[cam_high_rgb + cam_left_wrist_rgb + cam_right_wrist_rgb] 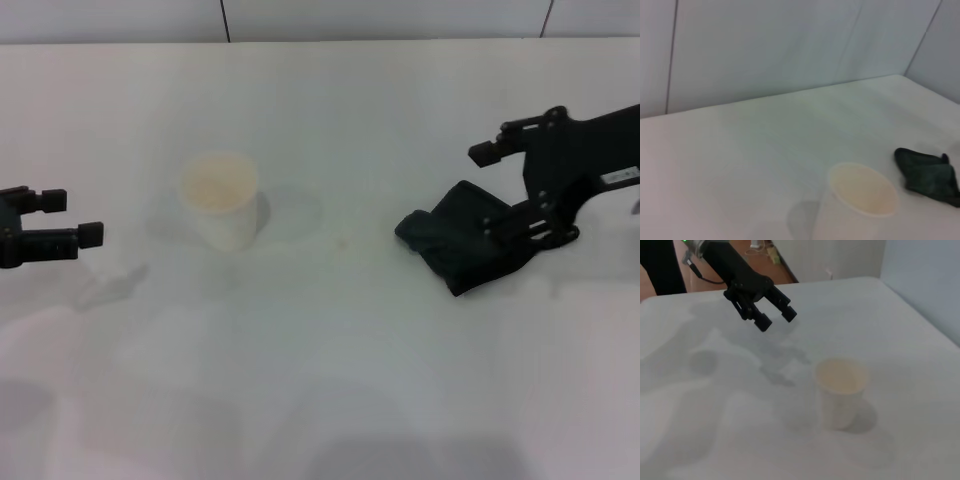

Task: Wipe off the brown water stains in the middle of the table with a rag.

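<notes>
Bare table (320,400) lies nearest us. Our right claw (490,192) stands wide, its lower finger against the dark rag (455,245), placed, we judge, to grasp or release it. The rag's long axis runs from the claw toward mid-table, its narrow end pointing at the paper cup (220,200). We see no brown stain. Our left claw (76,216) hovers open at the left edge.

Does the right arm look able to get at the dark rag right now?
Probably yes: the right end effector hangs open right at the dark rag, nothing between them. The paper cup stands well aside.
</notes>
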Controlling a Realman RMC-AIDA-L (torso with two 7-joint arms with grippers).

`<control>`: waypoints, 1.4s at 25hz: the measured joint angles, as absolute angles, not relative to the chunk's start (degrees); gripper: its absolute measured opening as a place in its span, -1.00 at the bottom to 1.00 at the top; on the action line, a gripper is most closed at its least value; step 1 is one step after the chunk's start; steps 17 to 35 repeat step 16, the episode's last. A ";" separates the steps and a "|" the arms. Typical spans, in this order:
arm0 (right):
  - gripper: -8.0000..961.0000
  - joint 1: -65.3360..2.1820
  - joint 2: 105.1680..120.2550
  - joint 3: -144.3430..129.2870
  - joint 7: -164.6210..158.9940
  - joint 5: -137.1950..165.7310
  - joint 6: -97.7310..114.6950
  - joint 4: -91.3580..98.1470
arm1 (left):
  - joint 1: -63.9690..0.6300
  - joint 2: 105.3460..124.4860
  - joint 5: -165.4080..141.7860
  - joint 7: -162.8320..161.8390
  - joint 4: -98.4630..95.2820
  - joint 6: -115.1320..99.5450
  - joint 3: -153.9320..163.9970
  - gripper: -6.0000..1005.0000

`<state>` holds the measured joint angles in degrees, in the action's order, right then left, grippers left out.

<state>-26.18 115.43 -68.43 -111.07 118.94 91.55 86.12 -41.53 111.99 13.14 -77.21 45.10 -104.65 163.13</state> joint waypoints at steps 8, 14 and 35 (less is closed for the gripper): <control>0.76 -28.52 115.08 -65.08 -108.48 120.42 91.20 78.48 | -42.00 111.57 7.41 -78.27 44.74 -107.56 163.21 0.77; 0.76 -29.80 115.10 -65.28 -105.96 124.53 87.68 73.35 | -41.91 111.80 6.44 -78.68 44.58 -109.33 163.21 0.78; 0.76 -30.07 115.21 -65.49 -104.58 125.80 86.78 71.69 | -41.74 111.82 6.42 -78.66 44.56 -109.71 163.22 0.78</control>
